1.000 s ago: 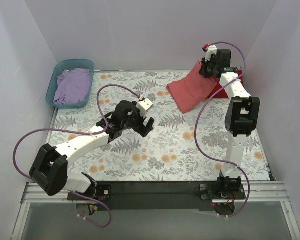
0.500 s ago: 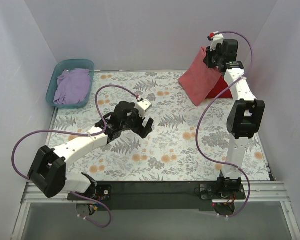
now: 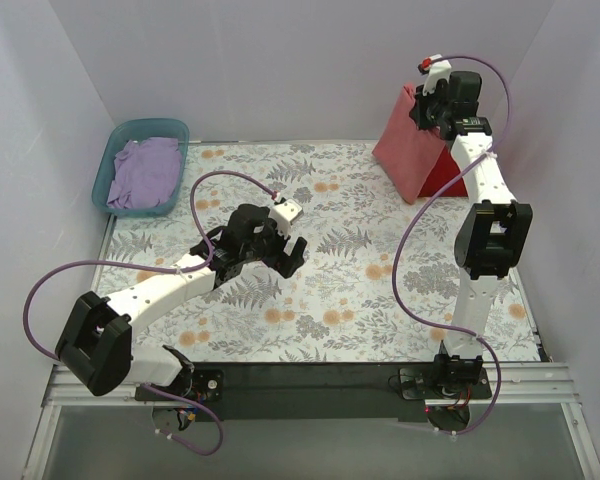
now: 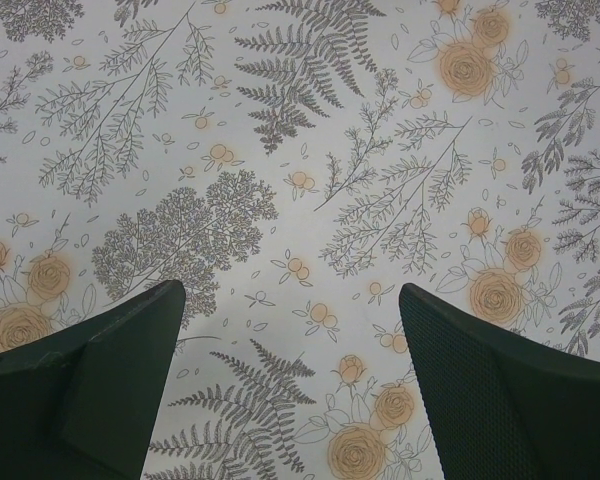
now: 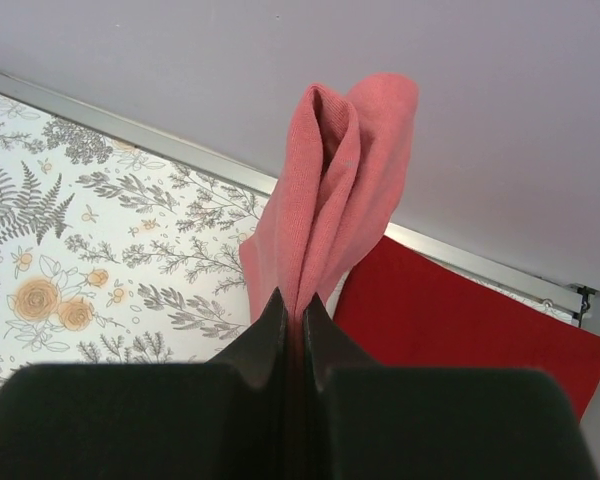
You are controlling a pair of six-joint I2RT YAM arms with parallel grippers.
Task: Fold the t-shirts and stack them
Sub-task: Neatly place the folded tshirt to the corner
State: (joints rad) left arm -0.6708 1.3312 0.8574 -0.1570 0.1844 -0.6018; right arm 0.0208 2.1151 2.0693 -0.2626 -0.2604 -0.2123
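Pinching salmon-pink t-shirt (image 5: 325,170) aloft: right gripper (image 5: 291,310); left gripper (image 4: 290,293) spread wide above floral cloth (image 4: 310,120).

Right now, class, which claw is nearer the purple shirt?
Left. The left claw hovers centrally, right of the purple shirt; the right claw holds a pink shirt far right.

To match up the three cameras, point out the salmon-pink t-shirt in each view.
Top external: the salmon-pink t-shirt hangs at upper right, pinched in the right claw.
Left wrist: not in it; only the floral cloth under the open left claw.
Right wrist: centre, rising from the shut right claw.
Shared landmark: floral cloth in all three; the deep red t-shirt beside it in two.
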